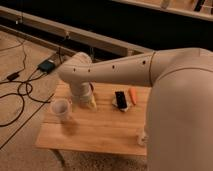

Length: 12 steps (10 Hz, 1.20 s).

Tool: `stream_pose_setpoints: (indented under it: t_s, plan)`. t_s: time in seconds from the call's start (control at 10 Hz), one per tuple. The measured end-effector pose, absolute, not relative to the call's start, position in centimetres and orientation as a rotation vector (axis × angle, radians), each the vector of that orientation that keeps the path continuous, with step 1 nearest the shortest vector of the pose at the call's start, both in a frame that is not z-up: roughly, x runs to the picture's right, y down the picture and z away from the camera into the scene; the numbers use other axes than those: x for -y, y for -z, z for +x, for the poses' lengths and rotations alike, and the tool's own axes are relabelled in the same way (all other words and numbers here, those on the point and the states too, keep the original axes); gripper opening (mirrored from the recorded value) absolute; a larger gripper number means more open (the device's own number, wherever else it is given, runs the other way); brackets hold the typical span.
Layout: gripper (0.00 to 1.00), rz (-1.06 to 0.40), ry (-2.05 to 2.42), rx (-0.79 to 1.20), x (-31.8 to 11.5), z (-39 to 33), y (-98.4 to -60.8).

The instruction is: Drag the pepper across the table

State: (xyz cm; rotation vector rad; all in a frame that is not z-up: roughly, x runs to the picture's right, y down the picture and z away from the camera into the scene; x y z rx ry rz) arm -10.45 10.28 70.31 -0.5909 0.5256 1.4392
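The small orange pepper (133, 95) lies near the far edge of the pale wooden table (100, 132), right beside a black phone (121, 99) on its white base. My large white arm reaches across from the right and bends down over the table's left half. At its end the gripper (92, 102) points down at the tabletop. It hangs to the left of the phone and a good hand's width from the pepper. It is open, and nothing shows between its fingers.
A translucent cup (61, 108) stands on the table's left part, just left of the gripper. A small white bottle (141, 136) sits near the front right edge, by my arm. Cables and a dark box (47, 65) lie on the floor to the left.
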Motion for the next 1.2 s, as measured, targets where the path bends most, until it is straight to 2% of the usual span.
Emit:
stream_pose_setpoints:
  t_s: [0.4, 0.8, 1.2]
  plan:
    - [0.65, -0.542, -1.427, -0.506, -6.7, -7.1, -74.2]
    - [0.65, -0.425, -1.404, -0.518, 0.1, -0.1, -81.2]
    - [0.65, -0.406, -1.410, -0.491, 4.7, 4.1, -88.4]
